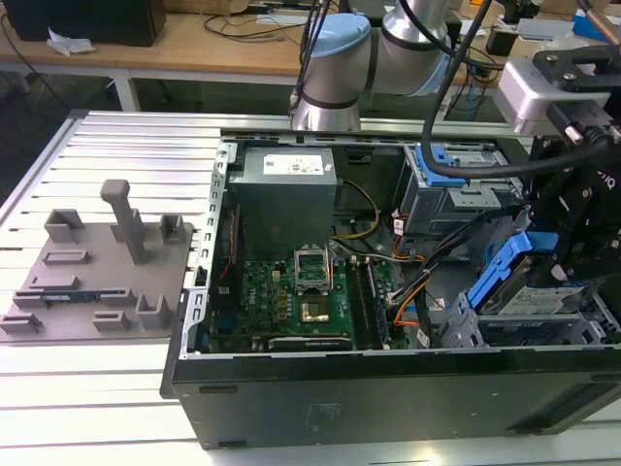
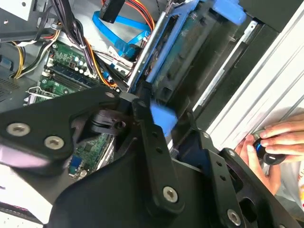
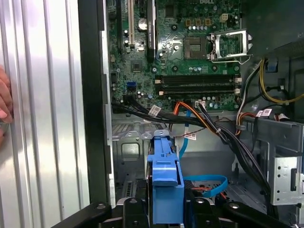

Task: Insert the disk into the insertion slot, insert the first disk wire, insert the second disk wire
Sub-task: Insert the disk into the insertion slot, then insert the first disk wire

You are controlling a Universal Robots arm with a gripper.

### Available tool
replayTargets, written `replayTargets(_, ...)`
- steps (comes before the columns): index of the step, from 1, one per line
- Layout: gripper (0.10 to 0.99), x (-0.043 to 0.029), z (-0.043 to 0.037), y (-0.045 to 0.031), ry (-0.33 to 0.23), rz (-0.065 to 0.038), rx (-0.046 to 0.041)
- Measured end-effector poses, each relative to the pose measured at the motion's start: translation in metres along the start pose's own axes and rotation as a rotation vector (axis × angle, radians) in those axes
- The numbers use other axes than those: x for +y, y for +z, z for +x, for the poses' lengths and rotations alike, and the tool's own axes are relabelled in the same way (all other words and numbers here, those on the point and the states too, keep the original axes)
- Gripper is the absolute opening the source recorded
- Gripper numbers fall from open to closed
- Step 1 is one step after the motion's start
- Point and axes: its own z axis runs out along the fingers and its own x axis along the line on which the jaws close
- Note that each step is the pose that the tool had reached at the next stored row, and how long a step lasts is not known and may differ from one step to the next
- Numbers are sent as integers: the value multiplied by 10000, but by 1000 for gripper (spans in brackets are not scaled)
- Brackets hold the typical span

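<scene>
— While the gripper (image 3: pixel 166 205) is this close, what has it got?
— Its fingers are closed on the blue frame (image 3: pixel 166 178) of the disk (image 1: pixel 545 299). Gripping the plastic end leaves the drive's body free to go in first, I'd judge.
— And where does the disk sit?
— Tilted over the insertion slot (image 1: pixel 464 328), at the exterior view's right front corner of the computer case (image 1: pixel 388 398), and not seated yet. The slant looks meant to line its leading edge up with the cage mouth.
— The wires?
— Just beyond, the first disk wire (image 3: pixel 207 180) loops low in the case, and the second disk wire (image 2: pixel 141 10), red and orange, runs near it. Neither looks joined to the disk, and both lie clear of the drive's path.
— Further off?
— The motherboard (image 3: pixel 190 52), then the power supply (image 1: pixel 286 184). Outside the case, a person's hand (image 2: pixel 278 142) is at the edge of the ribbed table (image 1: pixel 126 146), holding a small dark object. I can't tell what it is.
</scene>
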Motion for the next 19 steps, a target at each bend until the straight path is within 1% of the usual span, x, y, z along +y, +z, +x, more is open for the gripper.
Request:
replayTargets(1, 443, 0, 0, 2, 0, -1, 1)
replayTargets(6, 443, 0, 0, 3, 0, 0, 0)
replayTargets(7, 455, 0, 0, 3, -1, -1, 2)
replayTargets(8, 522, 0, 0, 4, -1, 0, 0)
replayTargets(13, 522, 1, 0, 4, -1, 0, 10)
replayTargets(15, 522, 1, 0, 4, -3, 1, 38)
replayTargets(19, 522, 1, 0, 4, -4, 1, 56)
